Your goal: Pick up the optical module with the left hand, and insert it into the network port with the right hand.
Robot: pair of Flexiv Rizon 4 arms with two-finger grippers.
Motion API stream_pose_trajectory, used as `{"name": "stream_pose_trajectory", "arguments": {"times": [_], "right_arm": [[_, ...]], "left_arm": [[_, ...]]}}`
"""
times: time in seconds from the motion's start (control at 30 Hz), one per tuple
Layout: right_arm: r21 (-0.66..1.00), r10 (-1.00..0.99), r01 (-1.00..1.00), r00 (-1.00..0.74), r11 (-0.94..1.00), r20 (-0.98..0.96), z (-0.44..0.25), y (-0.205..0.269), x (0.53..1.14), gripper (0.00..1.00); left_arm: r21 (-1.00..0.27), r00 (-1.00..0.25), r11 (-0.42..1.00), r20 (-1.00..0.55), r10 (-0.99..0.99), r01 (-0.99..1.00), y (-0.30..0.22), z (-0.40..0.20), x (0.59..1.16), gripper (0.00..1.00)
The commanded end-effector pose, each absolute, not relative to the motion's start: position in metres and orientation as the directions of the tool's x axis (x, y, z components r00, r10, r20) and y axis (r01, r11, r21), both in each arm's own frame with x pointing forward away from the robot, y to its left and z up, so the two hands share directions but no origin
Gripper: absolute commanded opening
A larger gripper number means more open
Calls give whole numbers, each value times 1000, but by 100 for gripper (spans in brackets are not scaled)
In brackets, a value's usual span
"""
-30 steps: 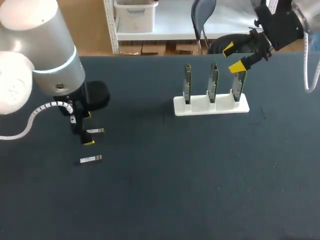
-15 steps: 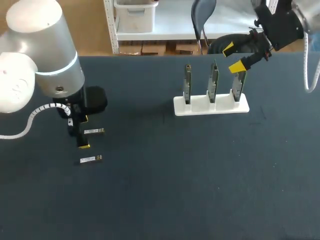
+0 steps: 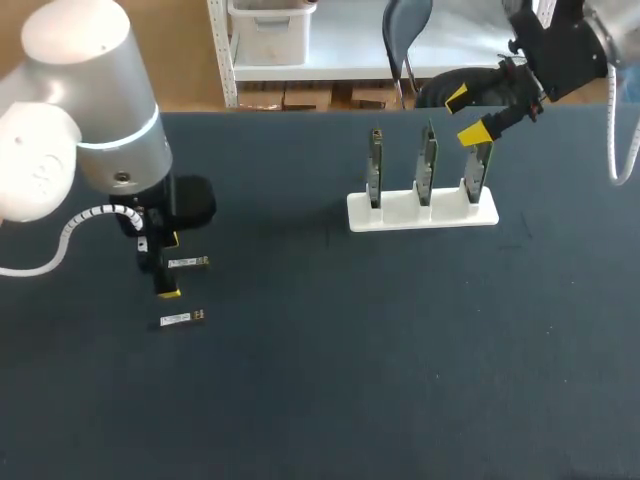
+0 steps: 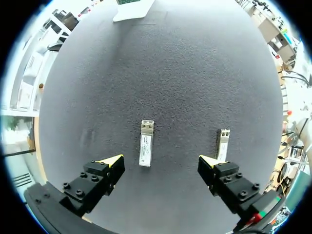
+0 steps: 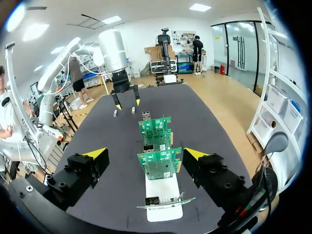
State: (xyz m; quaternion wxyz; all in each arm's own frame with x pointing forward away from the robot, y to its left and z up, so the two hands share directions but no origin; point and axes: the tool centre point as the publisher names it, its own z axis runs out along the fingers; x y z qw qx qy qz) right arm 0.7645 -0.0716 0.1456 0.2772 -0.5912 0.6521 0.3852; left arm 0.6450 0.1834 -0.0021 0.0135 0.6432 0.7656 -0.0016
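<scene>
Two small silver optical modules lie on the dark table: one (image 3: pixel 188 262) (image 4: pixel 146 143) and a nearer one (image 3: pixel 182 317) (image 4: pixel 222 145). My left gripper (image 3: pixel 169 265) (image 4: pixel 160 162) hangs open just above them. The first module lies between its fingers without touching them, and the second sits just beyond one fingertip. The white stand (image 3: pixel 392 213) (image 5: pixel 163 197) holds three upright green network cards (image 3: pixel 427 160) (image 5: pixel 158 146). My right gripper (image 3: pixel 470 115) (image 5: pixel 145 154) is open and empty, above the stand's right end.
The stand is at the back, right of centre. Bare dark table surface stretches between the modules and the stand and across the whole front. In the right wrist view my left arm's gripper (image 5: pixel 126 100) shows far beyond the cards.
My left gripper has come down a little and shifted slightly to the left beside the modules, and is still moving slowly. The modules and the right arm have not moved.
</scene>
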Motion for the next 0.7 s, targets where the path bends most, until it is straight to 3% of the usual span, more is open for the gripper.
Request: {"name": "stream_pose_trajectory", "arguments": {"times": [0.03,0.7], "right_arm": [[173,-558,-985,-147,7,-817,146,-71,764,100],[173,-558,-985,-147,7,-817,146,-71,764,100]], "left_arm": [[1,-170,170,-21,985,985,183,-6,651,100],[-25,-181,181,-23,983,983,183,-20,654,100]]}}
